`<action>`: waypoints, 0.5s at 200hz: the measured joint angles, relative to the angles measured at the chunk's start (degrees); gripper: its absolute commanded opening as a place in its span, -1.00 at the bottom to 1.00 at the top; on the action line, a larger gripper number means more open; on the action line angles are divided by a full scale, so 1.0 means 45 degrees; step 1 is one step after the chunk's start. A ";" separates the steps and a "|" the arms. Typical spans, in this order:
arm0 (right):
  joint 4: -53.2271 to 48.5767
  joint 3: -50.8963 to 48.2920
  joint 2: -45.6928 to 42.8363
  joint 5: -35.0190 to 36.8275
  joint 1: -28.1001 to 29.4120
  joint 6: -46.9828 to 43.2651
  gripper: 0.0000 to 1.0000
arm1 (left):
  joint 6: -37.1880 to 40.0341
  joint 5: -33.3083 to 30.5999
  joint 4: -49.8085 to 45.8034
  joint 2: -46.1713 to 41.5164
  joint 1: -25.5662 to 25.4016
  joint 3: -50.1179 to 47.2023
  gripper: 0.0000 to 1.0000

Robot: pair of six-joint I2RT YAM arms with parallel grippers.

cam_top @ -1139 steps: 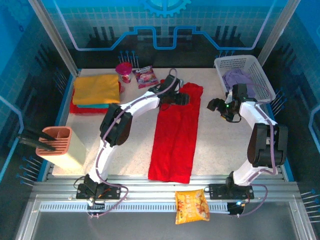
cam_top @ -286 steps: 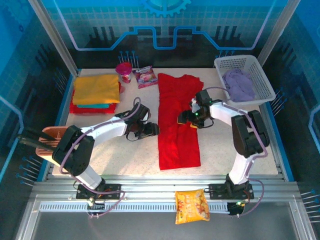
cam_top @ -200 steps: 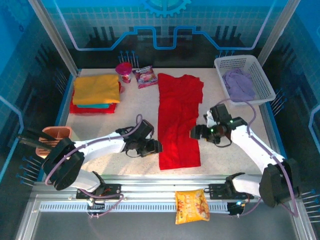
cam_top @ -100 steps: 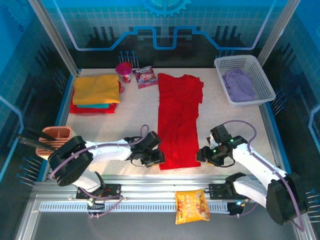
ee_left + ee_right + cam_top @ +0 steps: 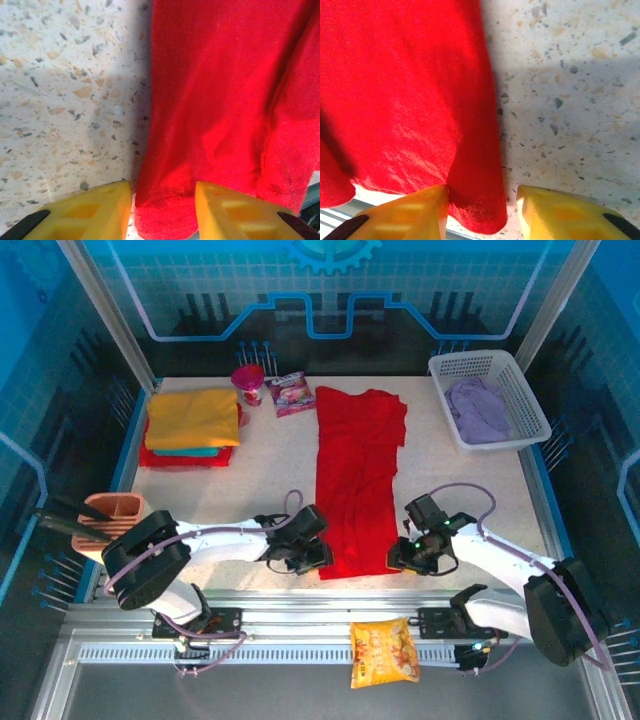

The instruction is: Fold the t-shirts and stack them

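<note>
One red t-shirt (image 5: pixel 360 480) is spread mid-surface. Its near corners are straddled, not gripped, by part-open jaws of the left gripper (image 5: pixel 163 202) and right gripper (image 5: pixel 482 202). At the far-left corner, a teal t-shirt (image 5: pixel 195 451) and a second red t-shirt (image 5: pixel 158 457) are mostly hidden beneath one yellow t-shirt (image 5: pixel 192 417).

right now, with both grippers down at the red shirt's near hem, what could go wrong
The right gripper straddles just the outer corner of the red shirt, so the hem may slip out when lifted. The left gripper could pinch only the top layer, letting the lengthwise fold open.
</note>
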 measured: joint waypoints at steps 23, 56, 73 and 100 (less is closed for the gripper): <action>-0.0015 0.0000 -0.0005 0.0112 0.0029 0.0185 -0.27 | -0.0175 -0.0073 -0.0063 0.0083 0.0000 0.0034 -0.46; -0.0204 -0.0024 0.0005 0.0471 0.0029 0.0500 -0.82 | -0.0335 -0.0199 -0.0413 0.0296 -0.0044 0.0180 -0.99; 0.0423 -0.0049 0.0146 0.0136 0.0194 0.0505 -0.87 | -0.0423 -0.0282 -0.0505 0.0350 -0.0102 0.0345 -1.00; 0.0806 -0.0238 -0.0073 -0.0073 0.0151 0.0515 -0.92 | -0.0379 -0.0427 -0.0675 0.0291 -0.0160 0.0403 -1.00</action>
